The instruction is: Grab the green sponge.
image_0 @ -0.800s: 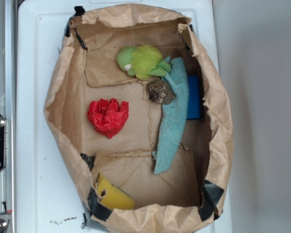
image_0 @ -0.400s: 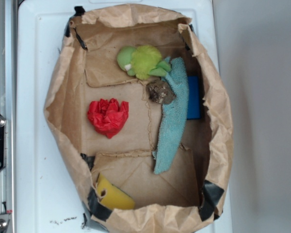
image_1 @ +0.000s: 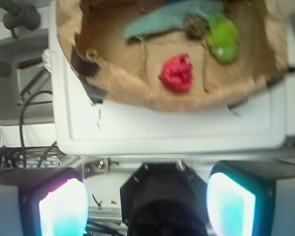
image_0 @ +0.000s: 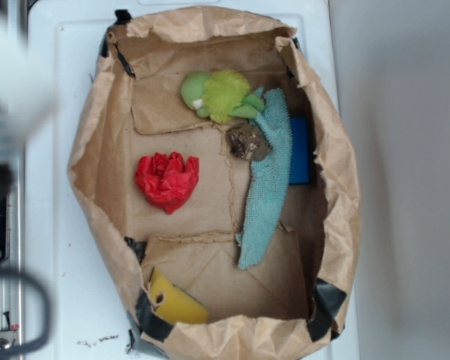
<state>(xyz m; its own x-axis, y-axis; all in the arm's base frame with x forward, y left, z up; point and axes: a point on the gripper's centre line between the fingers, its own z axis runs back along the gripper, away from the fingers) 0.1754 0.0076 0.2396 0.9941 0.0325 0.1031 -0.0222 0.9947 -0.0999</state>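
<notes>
My claw (image_1: 147,196) hangs released outside the paper bag (image_0: 90,142). The green sponge (image_0: 219,96) sits upper centre, touching the teal cloth (image_0: 270,180); I should descend on its cloth-free side.

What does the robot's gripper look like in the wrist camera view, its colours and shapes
In the wrist view the gripper shows two broad, blocky grey fingers at the bottom corners, their rounded inner pads glowing pale cyan, the left one tinged pink. Between them sits a dark, roughly octagonal black mount. In the exterior view the arm is only a pale, motion-blurred shape with a dark cable loop at the left edge.
</notes>
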